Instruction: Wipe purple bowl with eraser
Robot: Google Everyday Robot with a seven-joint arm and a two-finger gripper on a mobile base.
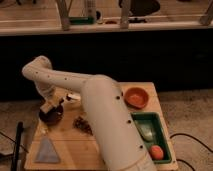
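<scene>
The purple bowl [51, 116] is a dark round bowl at the left edge of the wooden table [107, 150]. My gripper [52, 105] hangs from the white arm and sits right on the bowl's near-top rim. A small tan piece, which looks like the eraser [48, 107], shows at the gripper's tip against the bowl. The wrist hides how it is gripped.
An orange bowl [136, 97] stands at the back right. A green tray [161, 131] at the right holds a pale item and an orange one [156, 152]. A dark crumbly cluster [82, 125] lies mid-table, a grey-blue triangle [47, 150] at the front left. My thick forearm [107, 125] crosses the middle.
</scene>
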